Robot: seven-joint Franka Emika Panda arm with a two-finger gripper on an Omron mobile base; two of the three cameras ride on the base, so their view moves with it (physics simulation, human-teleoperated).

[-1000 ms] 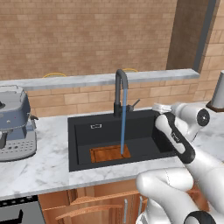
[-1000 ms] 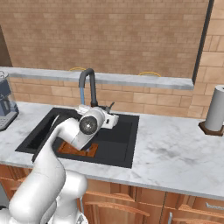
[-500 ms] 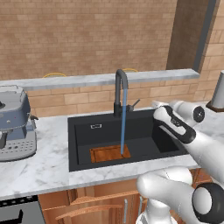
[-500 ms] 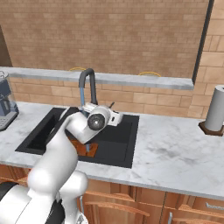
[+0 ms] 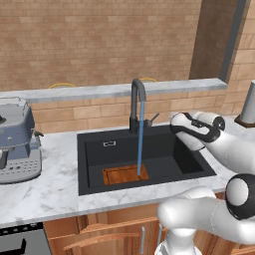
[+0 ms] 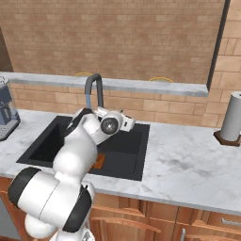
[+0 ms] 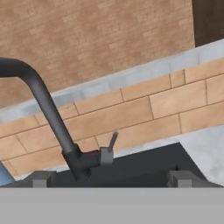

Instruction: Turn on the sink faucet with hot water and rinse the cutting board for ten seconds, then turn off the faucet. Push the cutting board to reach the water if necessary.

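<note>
The dark gooseneck sink faucet stands behind the black sink, and a thin blue stream of water drops from its spout. That stream lands on the reddish-brown cutting board, which lies flat on the basin floor near the front. My gripper hovers open over the right part of the basin, pointing at the faucet's small side lever without touching it. In the hand view the lever stands just above and between my fingertips. The right base view has the gripper right of the faucet, and my arm hides most of the board.
A grey coffee machine stands on the marble counter left of the sink. A paper towel roll stands at the far right. A stone ledge and brick wall run behind the faucet.
My hand has lifted and swung left toward the faucet lever, turning to face it. The water keeps running onto the board, which has not moved.
</note>
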